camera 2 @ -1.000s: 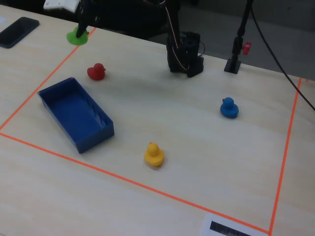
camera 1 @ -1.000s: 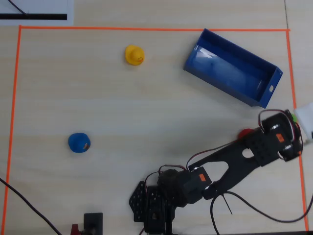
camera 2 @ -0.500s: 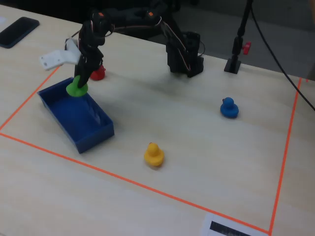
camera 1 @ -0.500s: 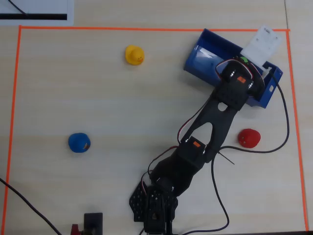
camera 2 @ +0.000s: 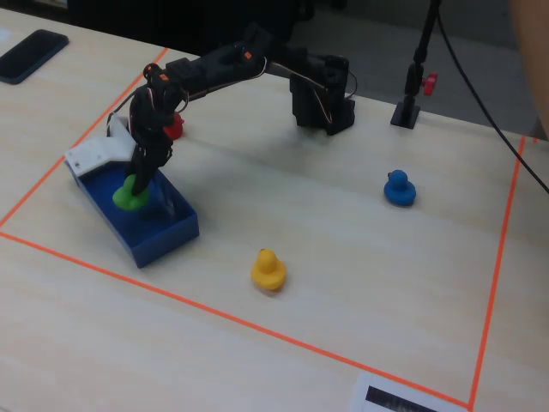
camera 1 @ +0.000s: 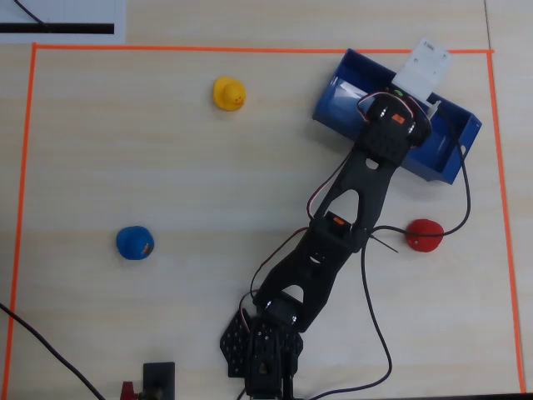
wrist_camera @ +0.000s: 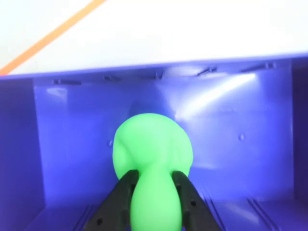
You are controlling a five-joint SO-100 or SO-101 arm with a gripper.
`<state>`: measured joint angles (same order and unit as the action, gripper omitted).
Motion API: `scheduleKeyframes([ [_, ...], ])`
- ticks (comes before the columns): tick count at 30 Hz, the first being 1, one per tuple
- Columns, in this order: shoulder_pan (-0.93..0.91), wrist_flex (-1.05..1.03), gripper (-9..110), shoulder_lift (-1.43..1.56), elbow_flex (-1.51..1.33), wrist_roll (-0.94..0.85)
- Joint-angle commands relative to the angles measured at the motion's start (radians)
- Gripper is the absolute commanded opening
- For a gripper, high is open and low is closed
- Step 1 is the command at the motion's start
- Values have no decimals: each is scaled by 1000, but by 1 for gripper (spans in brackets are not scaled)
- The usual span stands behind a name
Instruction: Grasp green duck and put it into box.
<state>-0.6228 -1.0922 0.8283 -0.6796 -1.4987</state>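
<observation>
Overhead: black arm stretched over large blue plastic open-topped box (camera 1: 441, 162).

Wrist: black jaws clamped on small rounded bright-green toy duck (wrist_camera: 153, 159), inside the box (wrist_camera: 72, 139).

Fixed: duck (camera 2: 129, 196) within box walls (camera 2: 167, 236); yellow duck (camera 2: 268, 269) on pale bench (camera 2: 343, 275).

Pale wooden table (camera 2: 343, 257) (orange-taped) carries box (camera 2: 163, 230), yellow duck (camera 2: 268, 269), blue duck (camera 2: 399, 189), apparently red duck (camera 1: 425, 235).
</observation>
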Motion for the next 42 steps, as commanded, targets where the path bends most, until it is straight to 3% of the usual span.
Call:
scheduleKeyframes([
  [1,9,48,9,9,51,-23],
  [14,-8,-72,22,89,35,-51],
  [19,80,-20,18,377,-123,29],
  [23,282,-57,10,762,-430,63],
  [28,537,14,5,1276,-1111,20],
  [33,598,58,3,1738,-1743,-15],
  [42,635,-25,3,2237,-2244,-43],
])
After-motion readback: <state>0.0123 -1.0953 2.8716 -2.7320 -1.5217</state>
